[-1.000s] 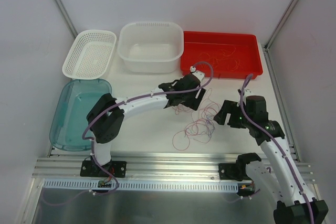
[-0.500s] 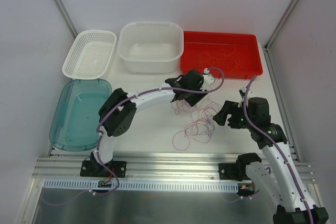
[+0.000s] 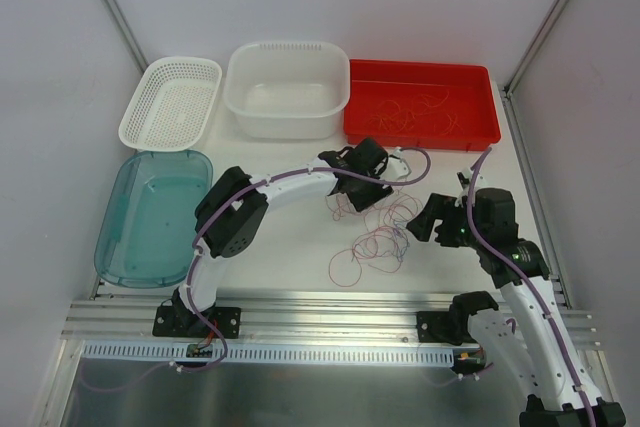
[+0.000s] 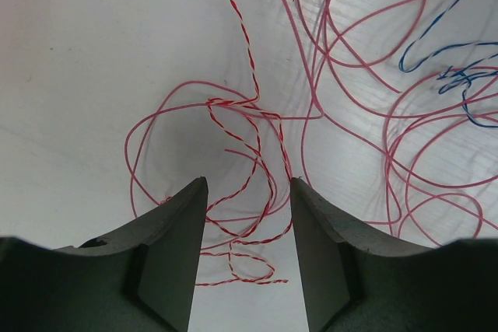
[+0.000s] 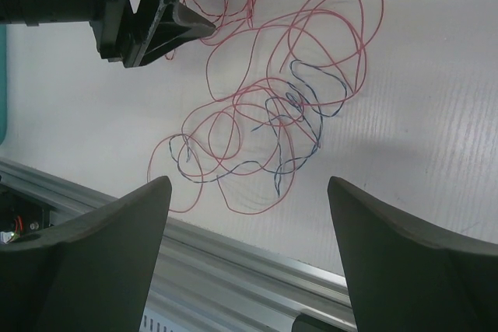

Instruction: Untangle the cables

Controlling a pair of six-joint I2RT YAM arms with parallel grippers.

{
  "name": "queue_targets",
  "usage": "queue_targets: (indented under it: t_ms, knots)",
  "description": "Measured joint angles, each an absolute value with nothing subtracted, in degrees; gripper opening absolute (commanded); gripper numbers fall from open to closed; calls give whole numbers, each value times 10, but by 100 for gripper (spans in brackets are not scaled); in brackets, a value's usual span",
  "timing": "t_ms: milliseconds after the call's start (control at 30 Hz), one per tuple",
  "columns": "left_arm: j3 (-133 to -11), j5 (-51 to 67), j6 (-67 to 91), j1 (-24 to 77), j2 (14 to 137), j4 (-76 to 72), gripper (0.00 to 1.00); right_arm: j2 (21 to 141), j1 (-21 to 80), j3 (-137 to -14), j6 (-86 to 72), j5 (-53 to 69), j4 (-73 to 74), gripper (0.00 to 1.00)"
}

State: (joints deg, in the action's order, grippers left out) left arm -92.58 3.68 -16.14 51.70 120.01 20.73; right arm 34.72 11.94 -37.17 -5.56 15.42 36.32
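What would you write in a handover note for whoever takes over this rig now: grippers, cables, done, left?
Left gripper: open, low over the table, a red-white twisted cable between its jaws, not pinched.
Right gripper: open, holding nothing, above the tangle.
Done: some cables lie in the red tray.
Left: the red and blue tangle on the table needs separating.
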Motion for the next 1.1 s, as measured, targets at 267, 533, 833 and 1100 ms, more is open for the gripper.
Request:
queue_targets:
  t_ms: [267, 533, 833, 1100]
  knots:
    - [-925, 62, -161, 517, 1200, 231, 47, 345, 119, -372, -58, 154, 368, 86]
    - [-917, 94, -156, 516, 1200, 236, 51, 345, 120, -372, -62, 154, 367, 86]
    - [-897, 94, -141, 516, 1179, 252, 54, 341, 120, -372, -66, 154, 367, 86]
    - [-897, 83, -141, 516, 1171, 253, 46, 343, 120, -370, -67, 154, 363, 86]
